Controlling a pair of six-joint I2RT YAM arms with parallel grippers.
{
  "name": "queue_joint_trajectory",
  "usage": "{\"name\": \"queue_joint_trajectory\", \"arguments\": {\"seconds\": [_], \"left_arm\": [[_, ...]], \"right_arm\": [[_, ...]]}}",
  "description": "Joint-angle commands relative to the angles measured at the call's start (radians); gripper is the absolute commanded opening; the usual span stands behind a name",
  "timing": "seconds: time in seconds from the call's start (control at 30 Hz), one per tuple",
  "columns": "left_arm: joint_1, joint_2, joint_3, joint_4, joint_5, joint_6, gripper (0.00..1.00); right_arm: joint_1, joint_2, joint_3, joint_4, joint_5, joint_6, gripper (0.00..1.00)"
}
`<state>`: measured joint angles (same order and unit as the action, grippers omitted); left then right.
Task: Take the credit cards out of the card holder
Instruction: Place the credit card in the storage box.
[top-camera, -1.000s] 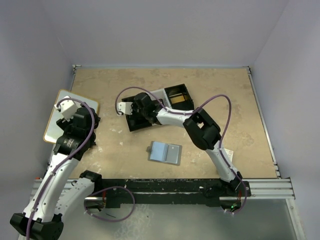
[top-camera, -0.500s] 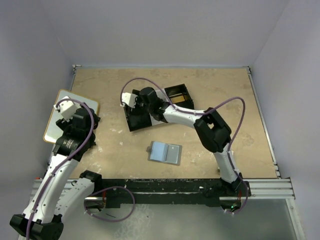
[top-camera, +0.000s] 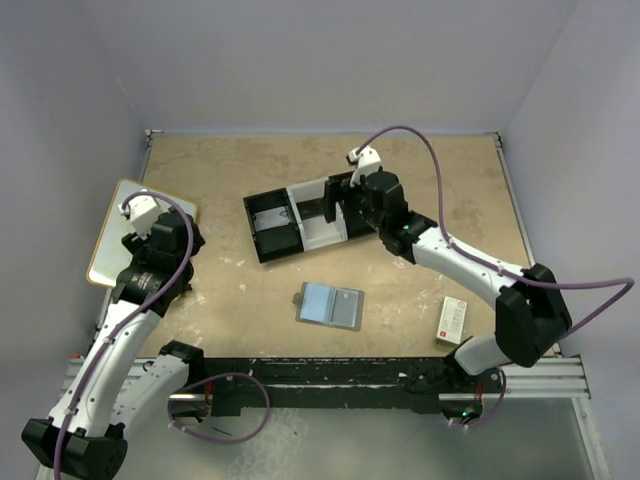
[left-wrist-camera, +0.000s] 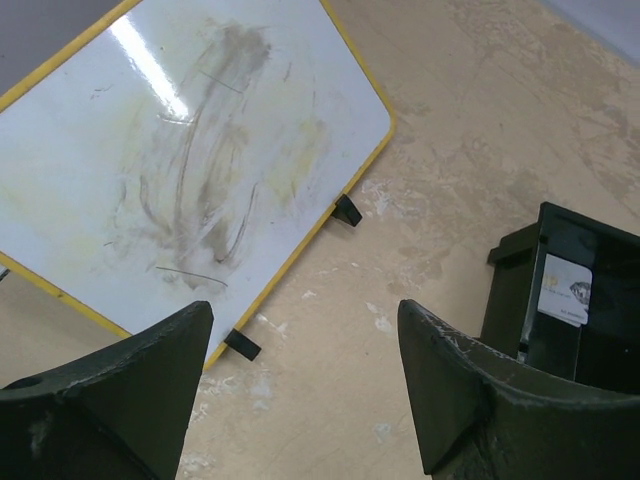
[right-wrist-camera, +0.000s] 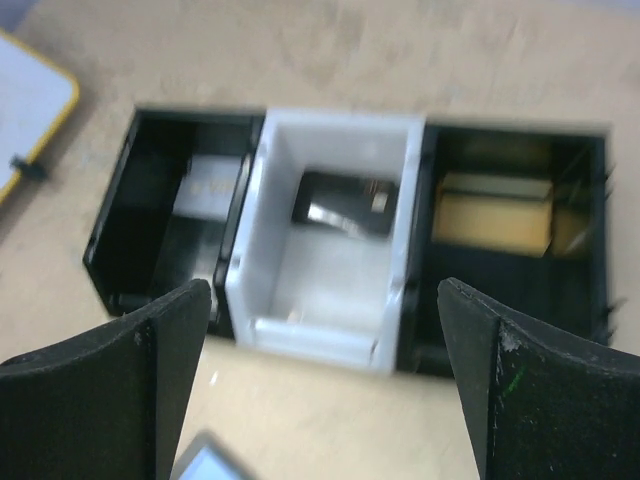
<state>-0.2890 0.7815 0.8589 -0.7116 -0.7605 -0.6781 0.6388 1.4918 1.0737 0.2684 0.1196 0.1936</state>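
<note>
Between tray (top-camera: 315, 235) and near table edge (top-camera: 260, 345), card holder (top-camera: 330, 305) alone; left fingers (left-wrist-camera: 110, 400), right fingers (right-wrist-camera: 110, 380) spread, empty.

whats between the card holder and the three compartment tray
Nothing: only a bare strip of table separates the card holder from the tray, as the top external view shows.

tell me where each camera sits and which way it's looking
top external: above and behind, looking down on the tan table; left arm, right arm show
left wrist: looks down past the open left claw at the yellow-edged whiteboard
right wrist: looks down past the open right claw at the black-and-white three-compartment tray
shared: both wrists see that tray
</note>
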Motion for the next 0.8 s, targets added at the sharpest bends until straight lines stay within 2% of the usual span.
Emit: {"name": "queue_joint_trajectory", "arguments": {"seconds": [0.0,0.1,0.2,0.3,0.4,0.47,0.57,0.7,0.77], "left_arm": [[0.001,-0.007,0.000,0.110,0.156,0.084,0.72],[0.001,0.054,0.059,0.154,0.364,0.107,0.76],[-0.002,0.123,0.102,0.130,0.461,0.062,0.74],[-0.029,0.107,0.040,0.170,0.544,-0.005,0.74],[-0.112,0.087,-0.046,0.212,0.533,-0.083,0.74],[-0.191,0.107,-0.095,0.248,0.507,-0.142,0.72],[-0.308,0.198,-0.121,0.288,0.496,-0.208,0.69],[-0.507,0.305,-0.111,0.309,0.363,-0.277,0.67],[-0.534,0.350,-0.126,0.337,0.385,-0.315,0.67]], "right_arm": [[0.028,-0.028,-0.052,-0.281,0.010,0.269,0.98],[0.027,-0.090,-0.159,-0.417,0.050,0.386,1.00],[0.028,-0.162,-0.288,-0.445,0.049,0.499,1.00],[0.029,-0.210,-0.394,-0.415,-0.030,0.563,1.00],[0.028,-0.242,-0.459,-0.356,-0.096,0.575,1.00],[0.029,-0.251,-0.456,-0.348,-0.071,0.588,1.00],[0.029,-0.245,-0.435,-0.397,-0.035,0.655,1.00],[0.029,-0.244,-0.457,-0.374,-0.052,0.719,1.00],[0.029,-0.259,-0.483,-0.330,-0.096,0.736,0.96]]}}
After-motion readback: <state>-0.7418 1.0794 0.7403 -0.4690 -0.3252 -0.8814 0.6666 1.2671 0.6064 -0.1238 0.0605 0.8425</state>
